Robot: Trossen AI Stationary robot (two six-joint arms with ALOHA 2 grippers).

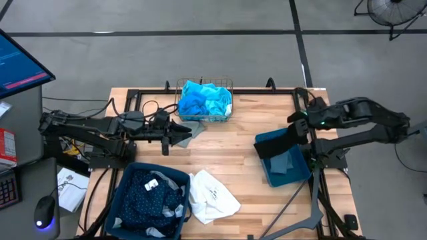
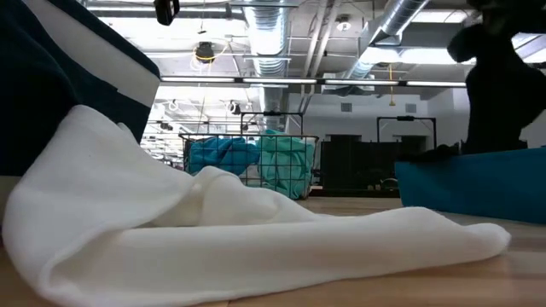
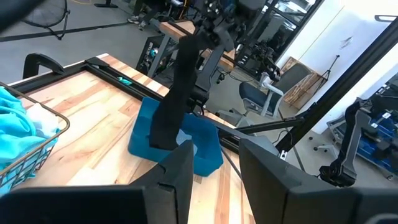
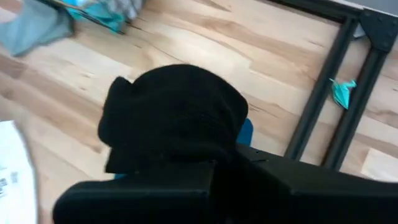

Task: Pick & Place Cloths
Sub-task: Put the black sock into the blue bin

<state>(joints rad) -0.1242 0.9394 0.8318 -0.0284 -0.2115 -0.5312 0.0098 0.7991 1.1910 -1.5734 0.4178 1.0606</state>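
Right wrist view shows a black soft cloth (image 4: 171, 115) bunched and hanging from the right gripper (image 4: 205, 163), whose fingers are clamped shut on it. From the left wrist camera the same cloth (image 3: 174, 99) hangs as a long dark strip above the dark teal plastic bin (image 1: 283, 159) on the table's right side; whether its lower end touches the bin is hard to tell. A grey cloth (image 1: 283, 162) lies in that bin. Turquoise and bright blue cloths (image 1: 203, 100) fill the gold wire basket (image 1: 227, 117) at the far edge. A white cloth (image 1: 210, 195) lies beside the near-left bin (image 1: 175, 175) holding navy dotted fabric (image 1: 147, 193). The left gripper (image 1: 188, 133) hovers near the basket, fingers parted and holding nothing.
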